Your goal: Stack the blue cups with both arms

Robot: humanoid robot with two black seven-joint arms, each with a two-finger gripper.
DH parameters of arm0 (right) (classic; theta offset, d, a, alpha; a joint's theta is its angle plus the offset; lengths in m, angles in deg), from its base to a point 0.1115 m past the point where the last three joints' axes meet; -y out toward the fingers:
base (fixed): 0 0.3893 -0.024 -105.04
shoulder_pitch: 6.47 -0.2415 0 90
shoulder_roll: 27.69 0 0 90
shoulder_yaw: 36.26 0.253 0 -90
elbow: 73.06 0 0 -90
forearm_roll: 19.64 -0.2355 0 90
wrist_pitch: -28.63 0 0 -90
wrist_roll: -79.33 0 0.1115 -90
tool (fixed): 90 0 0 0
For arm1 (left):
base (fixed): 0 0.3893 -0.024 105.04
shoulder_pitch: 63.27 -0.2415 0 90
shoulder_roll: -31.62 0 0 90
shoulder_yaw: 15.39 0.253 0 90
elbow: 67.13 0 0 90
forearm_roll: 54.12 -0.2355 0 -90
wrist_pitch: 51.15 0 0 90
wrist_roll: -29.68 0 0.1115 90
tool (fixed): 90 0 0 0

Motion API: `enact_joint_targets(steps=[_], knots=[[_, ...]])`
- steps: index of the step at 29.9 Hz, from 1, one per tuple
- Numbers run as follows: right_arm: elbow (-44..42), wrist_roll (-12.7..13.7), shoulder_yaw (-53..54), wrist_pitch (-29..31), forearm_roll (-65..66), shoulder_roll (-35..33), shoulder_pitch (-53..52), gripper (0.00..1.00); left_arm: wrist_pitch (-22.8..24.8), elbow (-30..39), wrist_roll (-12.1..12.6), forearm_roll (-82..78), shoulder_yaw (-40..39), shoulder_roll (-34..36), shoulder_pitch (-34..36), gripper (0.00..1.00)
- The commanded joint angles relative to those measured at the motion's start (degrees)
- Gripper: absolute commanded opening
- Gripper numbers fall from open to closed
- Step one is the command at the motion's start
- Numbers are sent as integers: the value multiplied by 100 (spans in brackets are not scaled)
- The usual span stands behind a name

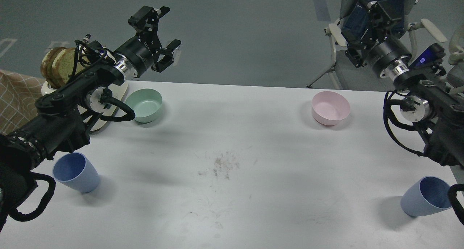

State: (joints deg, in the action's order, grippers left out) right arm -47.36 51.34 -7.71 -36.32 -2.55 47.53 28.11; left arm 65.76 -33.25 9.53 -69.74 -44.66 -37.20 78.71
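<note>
Blue cups (76,172) well below both end effectors (159,35).

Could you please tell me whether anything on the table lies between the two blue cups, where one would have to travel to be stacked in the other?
Nothing visible does. The left blue cup and right blue cup have bare table between them.

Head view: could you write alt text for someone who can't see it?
Two blue cups stand far apart on a white table, the left cup and the right cup, while the left gripper, open, and right gripper are raised above it. Farther back sit a green bowl and pink bowl.
</note>
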Motion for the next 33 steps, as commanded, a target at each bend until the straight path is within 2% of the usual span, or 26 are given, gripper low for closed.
enact_joint_targets(steps=[1, 13, 19, 21, 25, 27, 28, 33], knots=[[-47, -1, 89, 211, -30, 195, 181, 100, 33, 5, -24, 33, -9, -9, -109, 98], [-65, -1, 63, 158, -4, 265, 252, 100, -37, -21, -77, 51, -334, -44, -171, 98], [-109, -1, 63, 176, -4, 274, 384, 100, -432, -311, -7, 42, -334, -220, -101, 98], [-109, -1, 63, 176, -4, 274, 392, 100, -424, -320, -15, 24, -325, -238, -92, 98], [-109, -1, 63, 184, -4, 283, 384, 100, -371, -320, -147, -2, -343, -238, -101, 98], [-109, -1, 80, 202, -13, 300, 375, 100, -310, -320, -497, -11, -325, -247, -118, 98], [-117, -1, 89, 202, -13, 301, 366, 100, -292, -320, -551, -11, -325, -247, -119, 98], [-117, -1, 89, 202, -13, 309, 313, 100, -265, -320, -630, -11, -316, -273, -145, 98]])
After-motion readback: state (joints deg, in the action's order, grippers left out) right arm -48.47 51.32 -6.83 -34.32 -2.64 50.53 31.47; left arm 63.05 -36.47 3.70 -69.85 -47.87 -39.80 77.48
